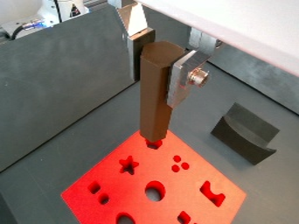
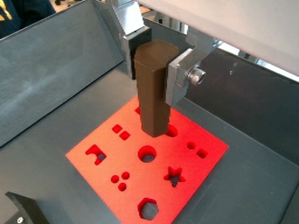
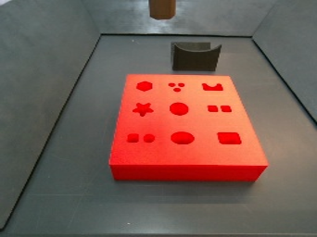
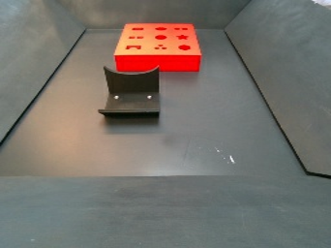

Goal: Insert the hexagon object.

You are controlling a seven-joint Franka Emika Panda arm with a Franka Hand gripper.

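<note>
Above red block [image 2: 152, 162], gripper [image 2: 156, 74] clamped on hexagon object [image 2: 153, 87], upright for straight descent into hexagon hole [image 2: 149, 208].

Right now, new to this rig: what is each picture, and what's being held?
It is a single robot arm whose gripper has two jaws, high above the floor. Both wrist views look down from the arm; the jaws are shut on the slim tall brown peg, upright above the flat red block with shaped holes. Both side views come from fixed cameras. The red block lies on the grey floor, beside the dark grey curved holder. The peg's tip shows in a side view.
</note>
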